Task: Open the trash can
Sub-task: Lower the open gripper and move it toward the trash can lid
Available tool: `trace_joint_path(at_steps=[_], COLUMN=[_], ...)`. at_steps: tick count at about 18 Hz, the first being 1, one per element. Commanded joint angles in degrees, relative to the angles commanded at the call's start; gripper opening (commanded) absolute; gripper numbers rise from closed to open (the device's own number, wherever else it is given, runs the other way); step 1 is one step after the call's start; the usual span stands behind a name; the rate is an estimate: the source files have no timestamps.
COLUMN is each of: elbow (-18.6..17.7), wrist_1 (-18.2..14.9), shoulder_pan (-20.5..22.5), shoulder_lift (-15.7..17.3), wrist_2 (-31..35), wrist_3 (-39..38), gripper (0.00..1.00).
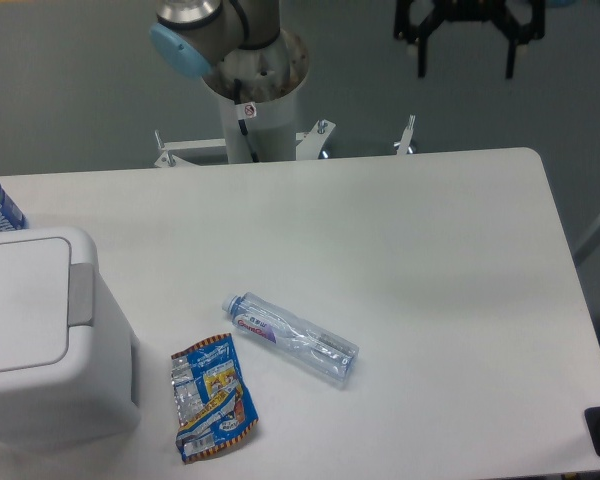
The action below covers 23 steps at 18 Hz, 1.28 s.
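The bin [40, 340] sits at the table's [420, 260] left edge, lid flat on. The gripper [464, 68] hangs high, jaws wide, holding nothing. Bottle [292, 337] label and wrapper [210, 397] print are unreadable.
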Motion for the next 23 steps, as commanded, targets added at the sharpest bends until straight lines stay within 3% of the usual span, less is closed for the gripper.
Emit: trace_joint_path(at_steps=[2,7,14,18,23], elbow=[0.1,0.5,1.7,4.2,3.8], wrist_1=[2.2,3.2,13.4,14.0,14.0], shoulder_pan=[-2.7,-9.1,-19.5,-23.3,-27.1], shoulder_lift=[-0.7,-2.8,-9.7,-13.2,-14.2], wrist_2=[0.1,-0.2,-0.7,-0.6,-0.6], wrist_3=[-4.1,-15.8,-29.5,-34.7,-35.3], gripper=[1.0,1.0,1.0,1.0,1.0])
